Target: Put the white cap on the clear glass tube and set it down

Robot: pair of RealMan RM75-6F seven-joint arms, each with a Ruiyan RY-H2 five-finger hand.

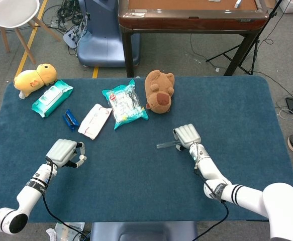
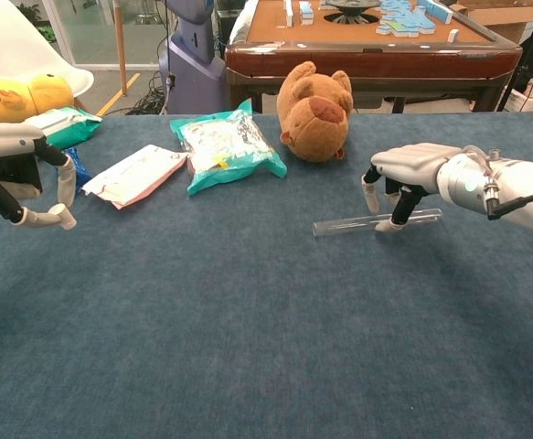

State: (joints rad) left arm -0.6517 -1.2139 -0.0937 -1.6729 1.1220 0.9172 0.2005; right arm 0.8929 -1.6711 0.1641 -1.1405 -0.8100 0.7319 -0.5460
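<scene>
looking first at the head view, the right hand (image 1: pixel 187 136) sits just right of centre in the frame, knuckles up, over one end of the clear glass tube (image 1: pixel 165 145), which lies flat on the blue table mat (image 1: pixel 136 191) and pokes out to the left from under the fingers; whether the fingers are clamped on it cannot be told from above. the left hand (image 1: pixel 66 153) is in the lower left, fingers curled toward the thumb, and something small and pale seems pinched at the tips. the brown plush bear (image 1: pixel 159 91), teal snack bag (image 1: pixel 125 105) and white packet (image 1: pixel 95 121) lie across the upper middle, well apart from the tube. in the chest view, the right hand (image 2: pixel 410 174) comes in from the right edge with its fingers (image 2: pixel 385 223) reaching down to the tube (image 2: pixel 376 222), one tip touching the glass and the table; the tube lies on the mat, so the hold looks not yet complete. at the left edge the left hand (image 2: pixel 28 183) pinches a small white cap (image 2: pixel 62 216) between thumb and fingertip, lifted off the mat. the step in hand looks like picking up the tube. the next move calls for closing the right fingers around the glass without rolling it, lifting it, then bringing both hands to the middle so the cap meets the open end squarely.
</scene>
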